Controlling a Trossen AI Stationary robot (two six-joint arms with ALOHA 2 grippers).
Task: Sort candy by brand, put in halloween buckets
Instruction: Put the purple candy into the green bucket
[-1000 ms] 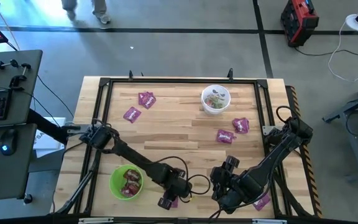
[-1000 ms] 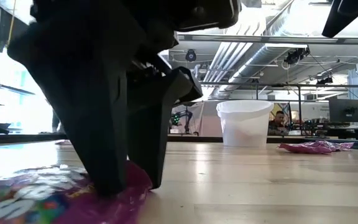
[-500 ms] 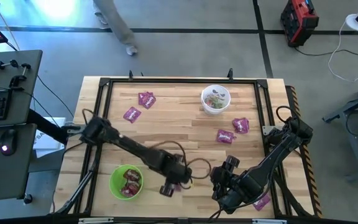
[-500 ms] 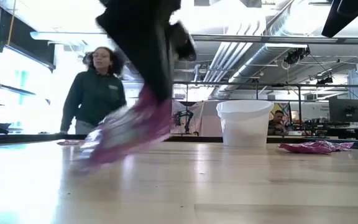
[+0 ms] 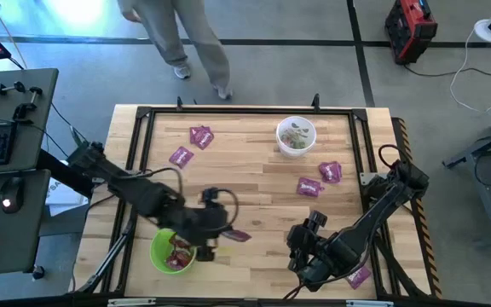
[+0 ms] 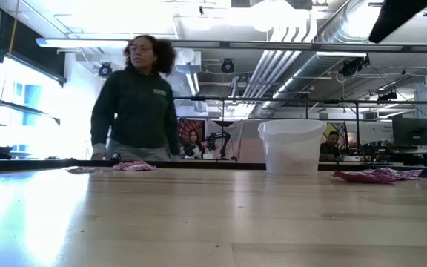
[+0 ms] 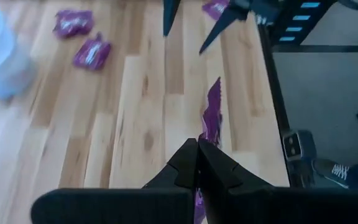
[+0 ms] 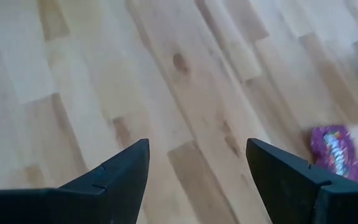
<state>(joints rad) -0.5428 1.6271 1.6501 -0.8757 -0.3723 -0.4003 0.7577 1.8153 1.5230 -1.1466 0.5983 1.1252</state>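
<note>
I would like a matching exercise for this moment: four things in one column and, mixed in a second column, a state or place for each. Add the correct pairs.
Things
1. left gripper
2. right gripper
3. white bucket
4. green bucket

States or places
A. open, holding nothing
B. near the table's far edge, small sweets inside
C. shut on a purple packet
D. near the table's front edge, purple packets inside

Pairs: 1-C, 2-A, 3-B, 4-D
</note>
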